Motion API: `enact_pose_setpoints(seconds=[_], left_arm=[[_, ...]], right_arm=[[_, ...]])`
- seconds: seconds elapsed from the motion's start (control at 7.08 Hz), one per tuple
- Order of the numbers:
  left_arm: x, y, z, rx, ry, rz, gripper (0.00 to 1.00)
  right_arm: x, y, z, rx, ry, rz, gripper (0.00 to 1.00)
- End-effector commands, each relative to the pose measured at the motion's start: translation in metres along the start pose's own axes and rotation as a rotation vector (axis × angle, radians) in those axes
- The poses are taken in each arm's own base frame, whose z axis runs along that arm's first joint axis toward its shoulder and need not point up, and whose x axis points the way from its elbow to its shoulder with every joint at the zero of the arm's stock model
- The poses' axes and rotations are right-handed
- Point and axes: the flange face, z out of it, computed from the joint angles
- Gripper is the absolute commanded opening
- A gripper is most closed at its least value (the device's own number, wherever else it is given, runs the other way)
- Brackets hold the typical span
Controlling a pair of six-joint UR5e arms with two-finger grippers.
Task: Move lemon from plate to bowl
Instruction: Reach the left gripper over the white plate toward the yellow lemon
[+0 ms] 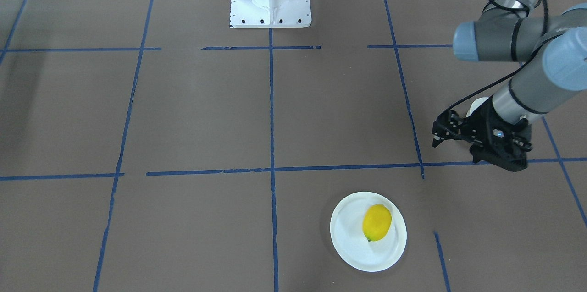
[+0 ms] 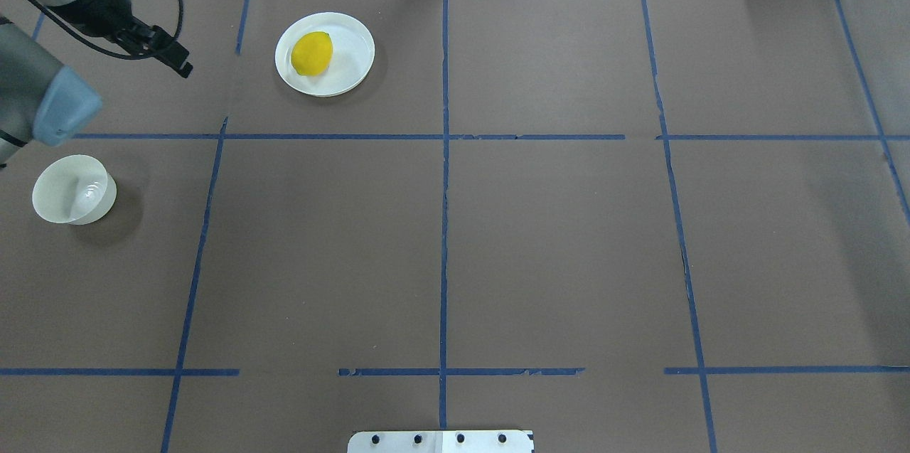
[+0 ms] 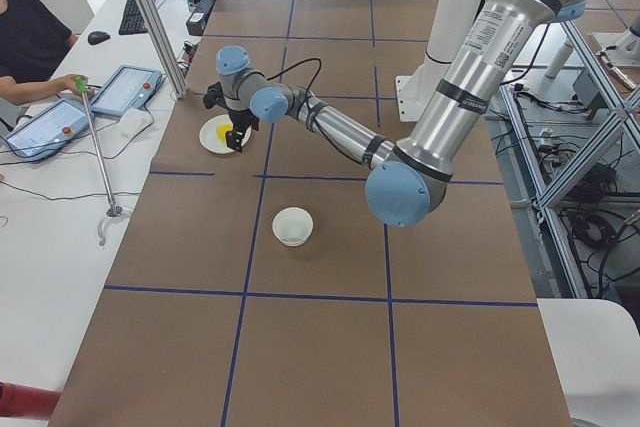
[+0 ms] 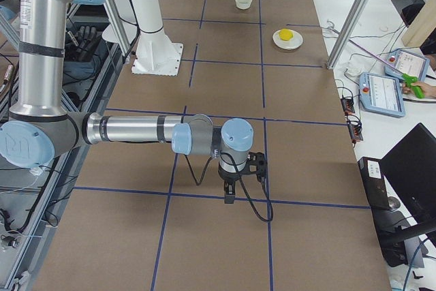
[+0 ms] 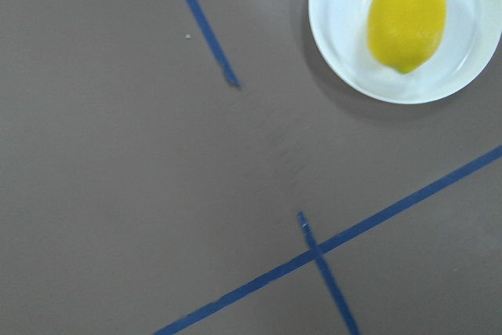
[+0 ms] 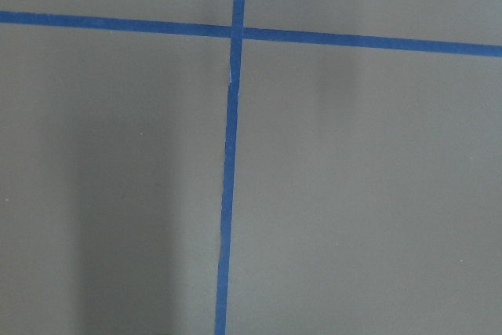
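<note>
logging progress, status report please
Left gripper open, empty, beside the plate. Right gripper far off, open and empty. Lemon on plate, bowl empty. No obstruction seen.

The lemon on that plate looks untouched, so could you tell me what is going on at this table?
Nothing has been picked up yet. The lemon lies on the plate, and the bowl stands apart from it with nothing inside. The left gripper hangs above the table off to one side of the plate, apparently open and holding nothing. The right gripper hangs over the table far from all three; it is open and empty.
</note>
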Motion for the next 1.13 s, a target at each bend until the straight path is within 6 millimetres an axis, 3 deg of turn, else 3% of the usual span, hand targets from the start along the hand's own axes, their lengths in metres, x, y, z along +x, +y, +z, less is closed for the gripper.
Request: enact_pose_setpoints(seconds=[0.0,0.14,0.28,0.42,0.56,0.99], left_arm=[[0.039,-0.086,0.039,0.006,-0.031,-0.027,1.00],[0.040,-0.104,0.060,0.027,-0.015,-0.021,1.00],[0.053,-0.119,0.092,0.034,-0.001,-0.025,1.00],[0.058,-0.127,0.111,0.052,-0.025,-0.020,1.00],[0.070,-0.122,0.123,0.060,-0.016,-0.017,1.00],[0.067,-0.125,0.144,0.083,-0.037,-0.022,1.00]], right_arm=[[0.000,0.000,0.000,0.000,0.001,0.000,1.00],[0.000,0.000,0.000,-0.001,0.000,0.001,1.00],[0.000,0.000,0.000,-0.001,0.000,0.001,1.00],[-0.001,0.000,-0.001,0.001,0.000,-0.001,1.00],[0.000,0.000,0.000,-0.001,0.000,0.001,1.00],[0.000,0.000,0.000,0.000,0.000,0.000,1.00]])
